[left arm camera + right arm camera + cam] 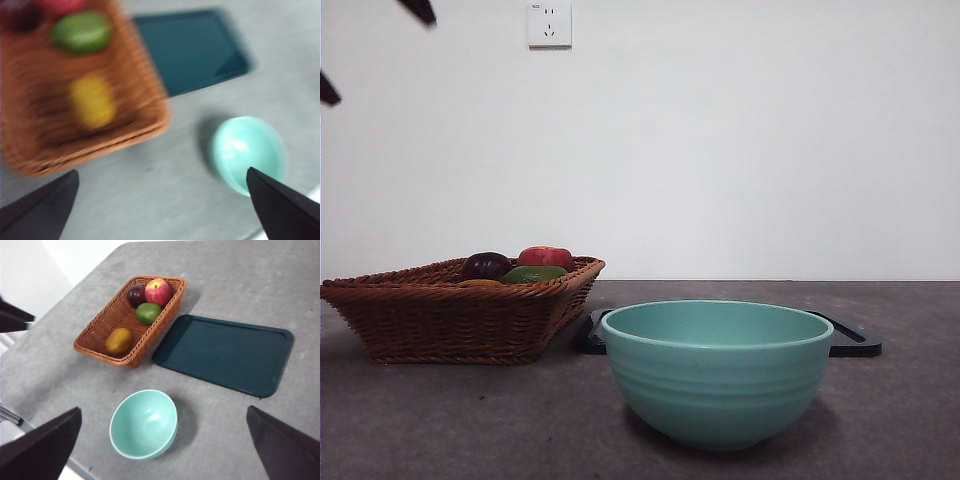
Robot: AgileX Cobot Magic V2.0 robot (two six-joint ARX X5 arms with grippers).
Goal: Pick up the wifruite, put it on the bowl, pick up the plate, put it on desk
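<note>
wicker basket [131,320]: brown woven tray in the upper left of the right wrist frame, holding four fruits
wifruite [119,340]: orange-brown, lying alone at the basket's near end, apart from the red fruit [158,292], dark purple fruit [136,294] and green fruit [148,313] bunched at the far end; untouched
bowl [144,424]: mint green, empty, upright on the desk [220,270], lower centre of the right wrist frame, near the basket but apart from it
plate [225,354]: dark flat tray lying on the desk just beside the basket, nothing on it
left tool [160,200]: jaws spread wide and empty; high above the basket, with wifruite [92,100] in the middle left of its blurred frame and bowl [248,154] at lower right
right tool [162,440]: jaws apart, nothing held; raised well above the desk, looking down over the whole layout
front view: only black tips at the upper left corner; basket [460,310] at left, bowl [717,370] at centre
stage: judged to be the approach, no grasp yet
risk: the dull round fruit sits close to the basket wall, so a jaw could catch the wicker and drag the light basket
risk: a shallow pinch may let it roll out, or a careless release may miss the bowl
</note>
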